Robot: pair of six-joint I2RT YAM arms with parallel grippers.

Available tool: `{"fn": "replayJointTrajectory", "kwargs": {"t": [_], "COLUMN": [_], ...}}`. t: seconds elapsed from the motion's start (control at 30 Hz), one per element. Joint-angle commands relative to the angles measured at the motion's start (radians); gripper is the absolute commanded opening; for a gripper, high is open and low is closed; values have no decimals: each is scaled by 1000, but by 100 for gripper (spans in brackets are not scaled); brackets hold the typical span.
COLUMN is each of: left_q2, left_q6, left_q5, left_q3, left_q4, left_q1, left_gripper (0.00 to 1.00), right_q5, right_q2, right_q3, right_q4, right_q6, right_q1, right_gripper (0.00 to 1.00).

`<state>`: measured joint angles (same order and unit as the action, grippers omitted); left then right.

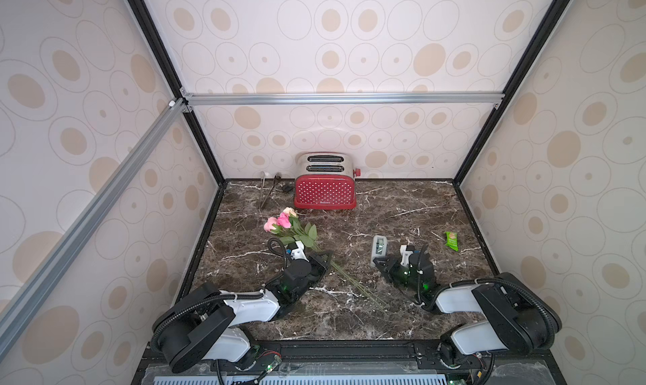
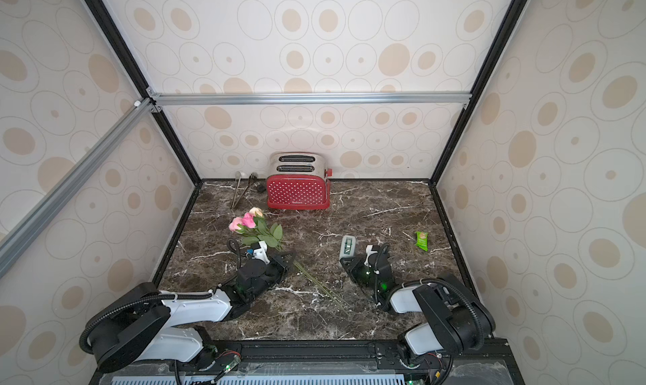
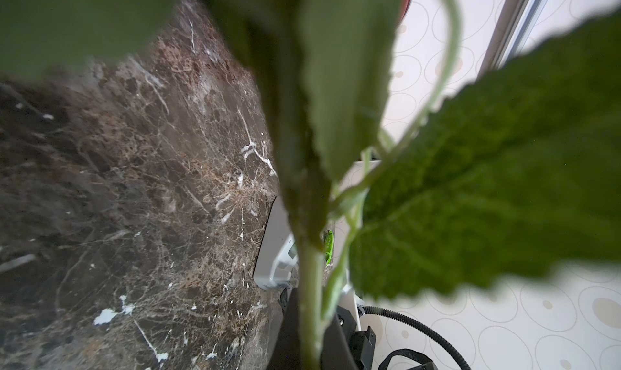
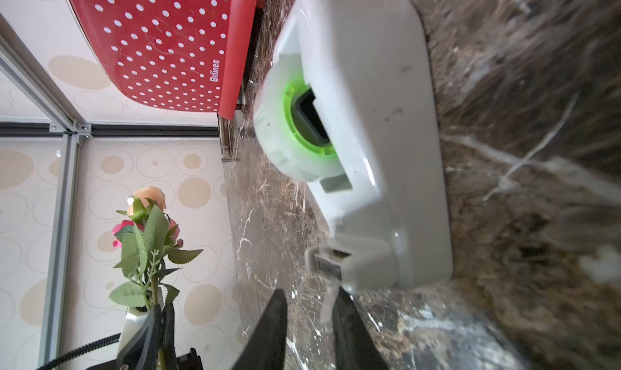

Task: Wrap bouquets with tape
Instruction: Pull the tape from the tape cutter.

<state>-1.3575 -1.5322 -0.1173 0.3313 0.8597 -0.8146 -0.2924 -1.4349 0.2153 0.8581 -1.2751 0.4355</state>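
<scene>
The blurred bouquet [image 3: 487,183] fills the left wrist view, hiding most of the tape dispenser [image 3: 274,247], and the right wrist view cuts off the toaster [image 4: 161,42].

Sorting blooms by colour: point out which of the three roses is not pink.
The peach rose, the bloom farthest back, nearest the red polka-dot toaster. The other two roses, beside it, are pink.

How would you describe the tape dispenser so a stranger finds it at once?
Find the red dotted toaster at the back wall. Nearer the robot and rightward, at the right end effector, stands the tape dispenser. It is a grey wedge holding a clear roll, unlike the flat green packet.
</scene>
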Motion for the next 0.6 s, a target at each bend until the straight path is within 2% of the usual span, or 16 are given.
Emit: {"fn": "replayJointTrajectory", "kwargs": {"t": [0.0,0.13,0.2,0.23,0.57], "left_q2": [5,6,6,6,-50], "left_q6": [15,16,16,16,-15], "left_q5": [-8,-8,-8,-9,-39], "left_q3": [20,22,22,20,44], "left_q4": [24,24,21,21,26], "left_q1": [-9,-9,-9,-9,-29], "left_gripper": [0,0,0,0,0], "right_q5": [6,7,9,9,-15], "right_q2": [13,9,10,13,94], "right_q3": [-7,-11,-14,-14,24], "right_q4": [-16,-9,-11,-14,-125], "right_q6": [-9,-11,-12,-13,4], "right_q1": [-7,-7,-7,-7,-11], "right_gripper": [25,19,11,0,0]}}
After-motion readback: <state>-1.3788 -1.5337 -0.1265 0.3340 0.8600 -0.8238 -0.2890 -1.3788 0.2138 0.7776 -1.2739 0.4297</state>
